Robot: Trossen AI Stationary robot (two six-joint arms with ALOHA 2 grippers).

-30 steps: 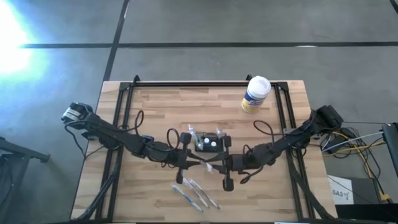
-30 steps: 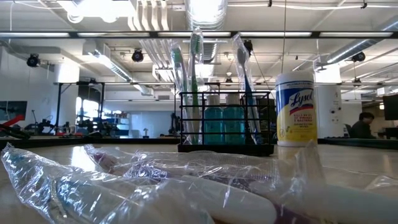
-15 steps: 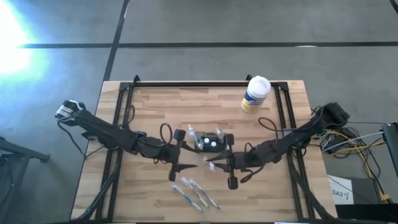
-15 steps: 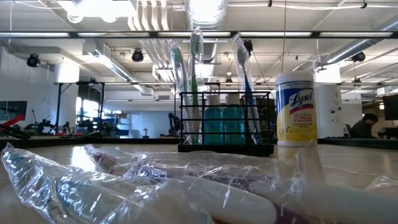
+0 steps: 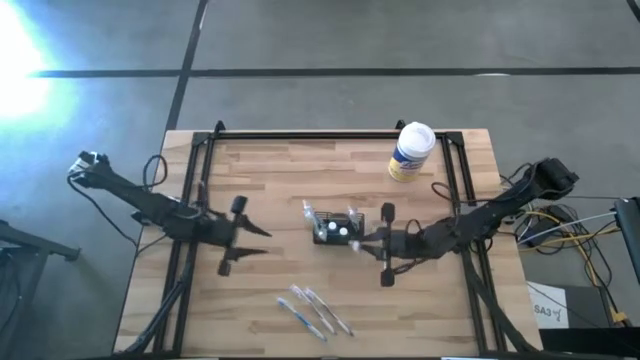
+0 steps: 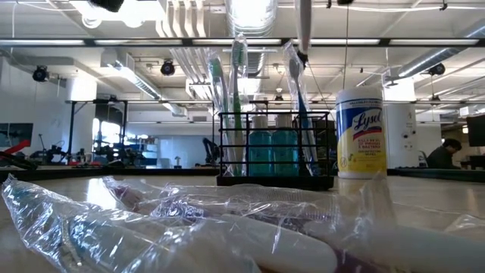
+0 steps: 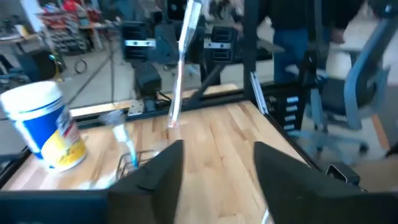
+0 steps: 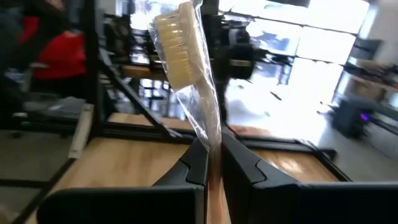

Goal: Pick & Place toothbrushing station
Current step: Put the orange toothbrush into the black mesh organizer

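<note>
Station: the black toothbrushing station [image 5: 334, 227] is sitting mid-table, brushes standing up in it.
Right gripper: the right gripper [image 8: 212, 163] is clamping a plastic-wrapped toothbrush [image 8: 186, 59] upright, hovering just right of the station.
Left gripper: the left gripper [image 5: 258, 242] is hanging out well left of the station, fingers apart, nothing in them.
Other stuff: wipes canister [image 5: 410, 151] is sitting near the table's far edge, wrapped toothbrushes [image 5: 315, 310] are lying near the front edge.

Harsh glare whitens the floor [image 5: 25, 45] at the high view's upper left; ceiling lights [image 6: 250, 11] blaze in the low view; crinkled plastic wrap [image 6: 151, 227] close up sits unfocused; both wrist views are motion-blurred.
</note>
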